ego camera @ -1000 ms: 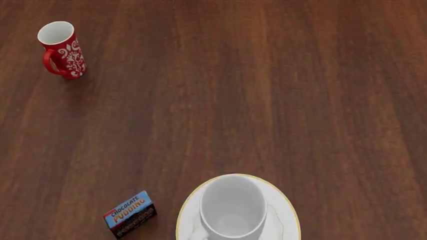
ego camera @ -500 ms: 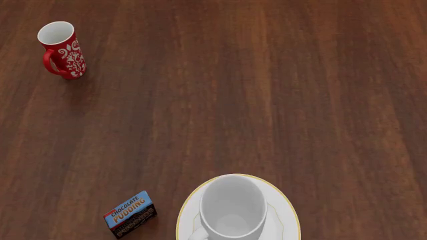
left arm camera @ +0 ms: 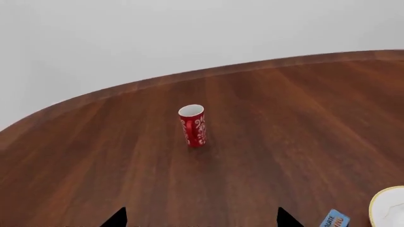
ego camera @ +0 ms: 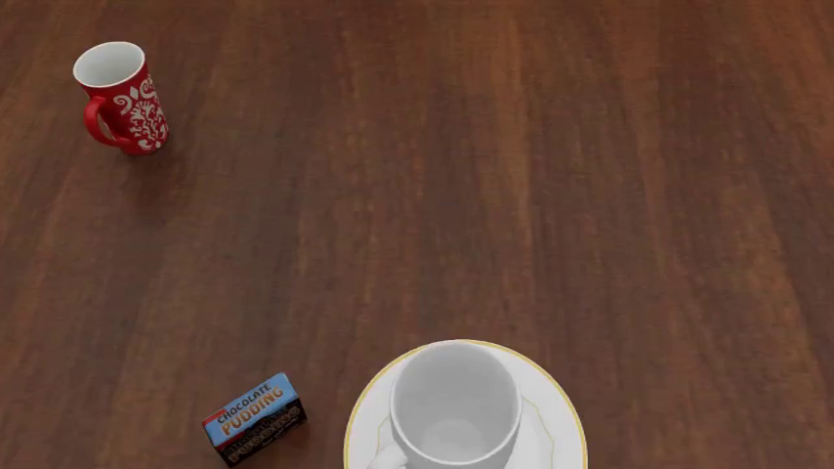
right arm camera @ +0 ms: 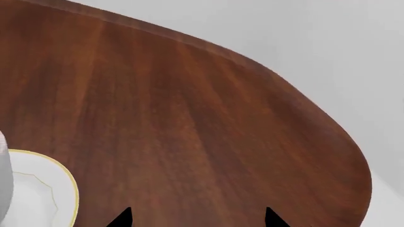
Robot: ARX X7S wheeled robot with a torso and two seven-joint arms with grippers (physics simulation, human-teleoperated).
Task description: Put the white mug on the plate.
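The white mug [ego camera: 454, 405] stands upright on the plate [ego camera: 558, 430] at the near edge of the head view, its handle toward me. A sliver of the mug [right arm camera: 3, 187] and part of the plate [right arm camera: 38, 194] show in the right wrist view, and the plate's edge [left arm camera: 386, 208] in the left wrist view. Neither gripper shows in the head view. My left gripper [left arm camera: 200, 218] and right gripper [right arm camera: 197, 218] show only as dark fingertips set wide apart. Both are open, empty and above bare table, away from the mug.
A red mug with a white floral pattern [ego camera: 120, 98] stands at the far left; it also shows in the left wrist view [left arm camera: 193, 125]. A chocolate pudding box [ego camera: 254, 418] lies left of the plate. The wooden table's curved edge [right arm camera: 303, 109] meets a pale floor.
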